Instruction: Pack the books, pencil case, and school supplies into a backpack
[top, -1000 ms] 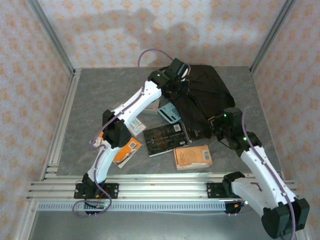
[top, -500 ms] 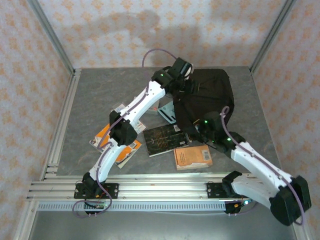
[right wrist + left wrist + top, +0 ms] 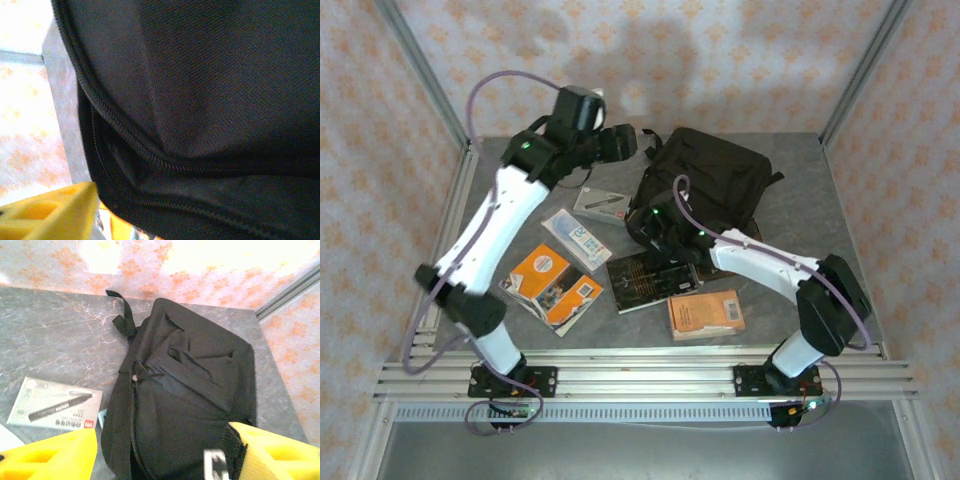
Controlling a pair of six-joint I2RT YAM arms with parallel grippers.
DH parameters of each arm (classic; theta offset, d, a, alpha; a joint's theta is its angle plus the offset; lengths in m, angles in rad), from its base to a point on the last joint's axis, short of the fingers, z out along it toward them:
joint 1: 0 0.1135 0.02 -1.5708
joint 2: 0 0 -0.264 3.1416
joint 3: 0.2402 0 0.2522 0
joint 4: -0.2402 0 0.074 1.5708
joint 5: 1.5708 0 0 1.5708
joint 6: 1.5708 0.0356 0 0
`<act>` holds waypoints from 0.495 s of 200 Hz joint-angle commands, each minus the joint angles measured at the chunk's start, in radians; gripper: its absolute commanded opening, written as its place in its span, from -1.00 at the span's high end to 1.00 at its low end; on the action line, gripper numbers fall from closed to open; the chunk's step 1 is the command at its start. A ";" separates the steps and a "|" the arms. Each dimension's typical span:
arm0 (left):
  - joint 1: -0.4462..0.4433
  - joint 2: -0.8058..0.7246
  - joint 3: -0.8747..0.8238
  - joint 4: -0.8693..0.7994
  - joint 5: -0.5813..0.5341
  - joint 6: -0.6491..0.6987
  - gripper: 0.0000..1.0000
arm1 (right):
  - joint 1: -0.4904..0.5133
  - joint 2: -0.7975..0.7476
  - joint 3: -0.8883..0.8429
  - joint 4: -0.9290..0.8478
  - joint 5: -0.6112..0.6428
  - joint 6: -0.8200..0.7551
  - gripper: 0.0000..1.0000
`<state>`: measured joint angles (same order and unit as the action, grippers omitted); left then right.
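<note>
My left gripper (image 3: 165, 457) is released. Its wrist camera shows me the two yellow fingers (image 3: 55, 455) spread wide at the bottom corners with nothing pinched between them. From above I see it hanging in the air over the far left part of the table (image 3: 820, 215), pointed toward the backpack (image 3: 190, 390). Below it and to the left, the grey pen box (image 3: 55, 402) lies flat just beside the backpack's left edge. A strap (image 3: 122, 315) sticks out from the bag's far end.

My right gripper (image 3: 657, 226) is pressed against the near left side of the backpack. Its wrist camera gives me one yellow finger (image 3: 50, 212) low on the left and black fabric with a zip (image 3: 165, 165) running across. The jaws are loose, not clamped on the cloth.

The backpack sits bunched up at the far middle-right of the table. The other items lie outside it on the tabletop. The clear printed packet (image 3: 575, 238) is near the pen box. The orange-and-white picture paperback (image 3: 552, 288) is closer to me on the left. The dark paperback (image 3: 642, 282) lies just in front of the bag, partly under the right arm. The plain orange paperback (image 3: 705, 313) is just beside it, nearer the front edge.
</note>
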<state>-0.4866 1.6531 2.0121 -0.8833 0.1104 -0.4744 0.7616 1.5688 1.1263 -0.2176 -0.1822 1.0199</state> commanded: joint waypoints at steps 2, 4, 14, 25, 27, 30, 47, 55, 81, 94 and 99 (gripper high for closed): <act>-0.012 -0.076 -0.168 0.018 -0.033 -0.085 -0.38 | 0.007 -0.081 0.047 -0.162 -0.001 -0.192 -0.67; -0.011 -0.086 -0.184 0.023 -0.028 -0.094 -0.38 | 0.006 -0.093 0.043 -0.169 0.004 -0.207 -0.70; -0.012 -0.133 -0.263 0.053 0.000 -0.130 -0.39 | 0.005 -0.153 0.026 -0.208 0.023 -0.282 -0.75; -0.016 -0.174 -0.348 0.085 0.032 -0.187 -0.39 | 0.003 -0.219 0.009 -0.257 0.059 -0.353 -0.76; -0.016 -0.179 -0.363 0.092 0.038 -0.196 -0.39 | 0.002 -0.230 0.006 -0.266 0.067 -0.363 -0.76; -0.020 -0.188 -0.385 0.101 0.048 -0.212 -0.39 | 0.002 -0.247 0.002 -0.279 0.082 -0.377 -0.76; -0.062 -0.213 -0.475 0.138 0.062 -0.292 -0.40 | -0.025 -0.318 0.002 -0.365 0.148 -0.405 -0.74; -0.093 -0.214 -0.503 0.152 0.053 -0.329 -0.41 | -0.055 -0.341 0.007 -0.397 0.150 -0.402 -0.71; -0.207 -0.158 -0.511 0.164 0.003 -0.420 -0.42 | -0.143 -0.419 0.006 -0.490 0.308 -0.360 -0.63; -0.239 -0.105 -0.497 0.151 -0.012 -0.489 -0.41 | -0.176 -0.438 0.000 -0.520 0.402 -0.335 -0.62; -0.247 -0.082 -0.486 0.141 -0.009 -0.512 -0.41 | -0.185 -0.442 -0.002 -0.532 0.440 -0.324 -0.61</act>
<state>-0.6849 1.5040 1.4940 -0.7689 0.1455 -0.8242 0.6167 1.1576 1.1332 -0.6090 0.0307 0.6823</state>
